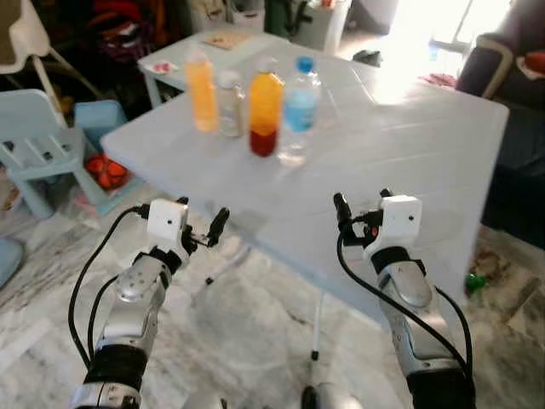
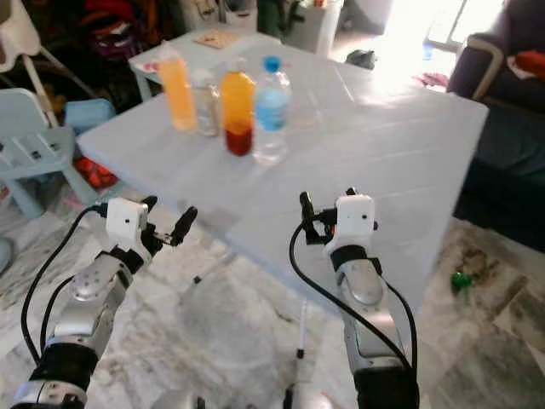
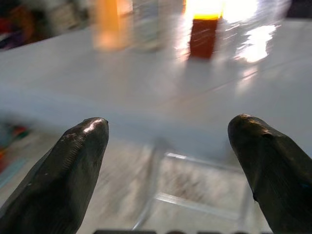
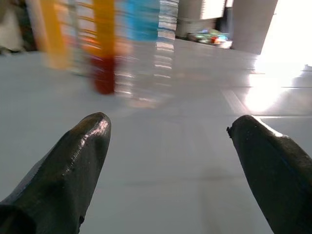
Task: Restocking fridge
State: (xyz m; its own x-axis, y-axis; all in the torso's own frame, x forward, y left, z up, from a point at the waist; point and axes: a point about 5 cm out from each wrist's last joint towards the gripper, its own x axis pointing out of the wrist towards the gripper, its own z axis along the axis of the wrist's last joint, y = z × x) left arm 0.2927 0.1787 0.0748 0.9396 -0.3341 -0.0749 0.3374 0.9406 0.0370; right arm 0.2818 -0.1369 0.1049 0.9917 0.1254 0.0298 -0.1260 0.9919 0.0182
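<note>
Standing upright in a tight cluster at upper centre of the head views, on the far left part of a pale blue table [image 1: 400, 136]: an orange juice bottle [image 1: 202, 89], a small clear jar [image 1: 230, 104], an orange bottle with red at its base [image 1: 265, 112], and a water bottle with a blue cap and label [image 1: 300, 109]. Hovering at lower left, just off the table's near edge: left gripper [image 1: 204, 232], fingers spread wide, holding nothing. Raised at lower centre over the near edge: right gripper [image 1: 364, 211], also spread wide and empty. Sitting at far left: a pale blue child's chair [image 1: 38, 145].
</note>
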